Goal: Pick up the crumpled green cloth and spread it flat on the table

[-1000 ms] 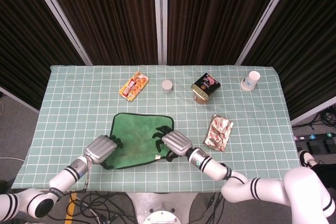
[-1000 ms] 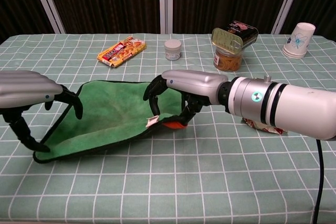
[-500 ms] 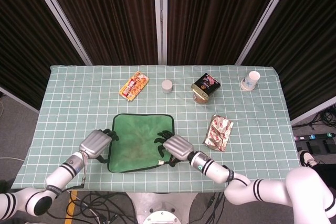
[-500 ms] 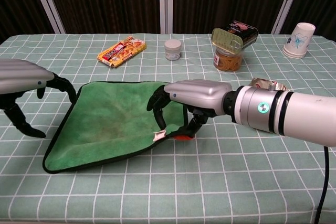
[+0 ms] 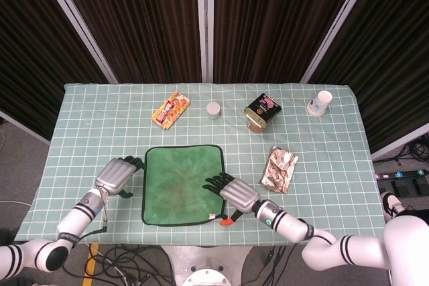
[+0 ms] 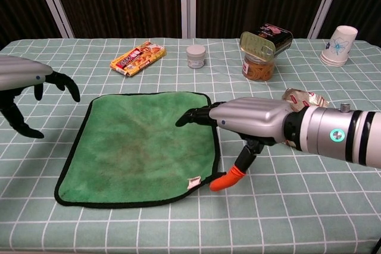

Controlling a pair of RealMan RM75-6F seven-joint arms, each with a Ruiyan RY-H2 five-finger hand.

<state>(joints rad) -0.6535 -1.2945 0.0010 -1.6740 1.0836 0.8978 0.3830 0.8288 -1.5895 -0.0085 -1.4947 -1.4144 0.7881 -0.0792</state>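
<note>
While the green cloth (image 5: 182, 184) lies flat on the checked table (image 5: 322, 159), both hands are off it and hold nothing. The cloth sits near the front edge, in the middle. The left hand (image 5: 116, 176) is just beside the cloth's left side, with its fingers spread apart. The right hand (image 6: 253, 122) is at the cloth's right side, fingers stretched out over the edge and an orange thumb tip (image 6: 225, 180) pointing down. Farther back are a snack box (image 5: 170, 110), a small jar (image 5: 213, 109), an open tin (image 5: 261, 111), a paper cup (image 5: 320, 102) and a shiny wrapper (image 5: 279, 169).
</note>
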